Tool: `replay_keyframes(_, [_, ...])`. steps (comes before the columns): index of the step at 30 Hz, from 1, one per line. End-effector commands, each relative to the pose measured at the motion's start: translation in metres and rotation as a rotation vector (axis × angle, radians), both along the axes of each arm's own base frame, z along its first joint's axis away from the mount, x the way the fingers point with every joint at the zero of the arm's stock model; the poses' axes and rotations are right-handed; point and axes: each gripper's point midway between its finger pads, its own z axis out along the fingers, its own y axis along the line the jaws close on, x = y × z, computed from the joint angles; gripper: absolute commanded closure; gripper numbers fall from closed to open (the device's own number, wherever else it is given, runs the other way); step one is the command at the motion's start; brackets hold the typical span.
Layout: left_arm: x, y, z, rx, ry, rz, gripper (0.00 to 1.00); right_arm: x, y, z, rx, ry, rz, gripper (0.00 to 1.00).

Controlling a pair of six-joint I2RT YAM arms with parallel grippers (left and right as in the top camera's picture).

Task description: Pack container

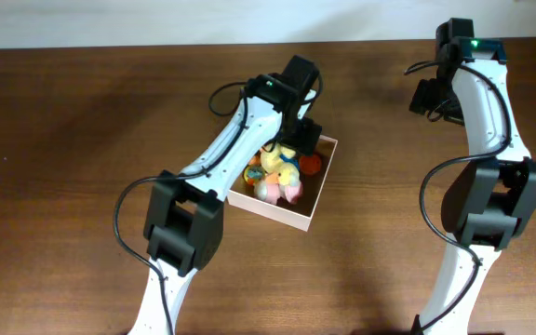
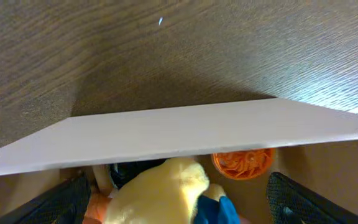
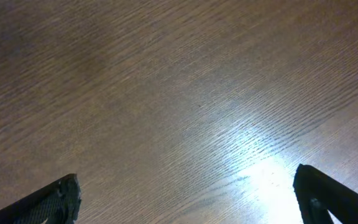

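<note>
The container (image 1: 316,203), a shallow square box with white-pinkish walls, sits mid-table and holds several small toys. My left gripper (image 1: 291,140) is over its far side, open, its fingers wide on either side of a yellow plush toy (image 2: 166,190). An orange toy (image 2: 244,163) and a blue part (image 2: 219,210) lie next to the plush toy. The container's white wall (image 2: 179,134) crosses the left wrist view. My right gripper (image 3: 185,199) is open and empty above bare table at the far right, near the arm's head (image 1: 435,93).
The dark wooden table (image 1: 73,121) spreads around the box. The right arm's base link (image 1: 487,200) stands at the right. The left arm (image 1: 184,219) reaches from the front edge across to the box.
</note>
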Motion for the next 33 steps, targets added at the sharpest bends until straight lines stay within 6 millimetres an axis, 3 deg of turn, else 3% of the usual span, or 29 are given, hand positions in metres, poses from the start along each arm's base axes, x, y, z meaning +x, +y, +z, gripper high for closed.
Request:
replay_keyframes(1, [-0.001,-0.005,0.027,-0.031,-0.039,-0.024,0.07,0.0,-0.002,-0.001,0.0,-0.004,-0.018,0.01])
replay_keyframes(9, [-0.012,0.003,0.074,-0.058,-0.09,-0.031,0.07,0.0,-0.002,-0.001,0.0,-0.004,-0.018,0.01])
replay_keyframes(15, [-0.006,0.021,0.106,-0.004,-0.194,0.01,0.07,0.0,-0.002,-0.001,0.0,-0.004,-0.018,0.01])
replay_keyframes(18, [-0.013,0.026,0.105,0.013,-0.17,0.008,0.07,0.0,-0.002,-0.001,0.0,-0.004,-0.018,0.01])
replay_keyframes(23, [-0.047,0.017,0.095,0.027,-0.058,-0.141,0.08,0.0,-0.002,-0.001,0.0,-0.004,-0.018,0.01])
replay_keyframes(28, [-0.087,-0.003,0.089,0.064,0.001,-0.427,0.08,0.0,-0.002,-0.001,0.0,-0.004,-0.018,0.01])
replay_keyframes(33, [-0.108,-0.03,0.09,0.077,-0.028,-0.59,0.07,0.0,-0.002,-0.001,0.0,-0.004,-0.018,0.01])
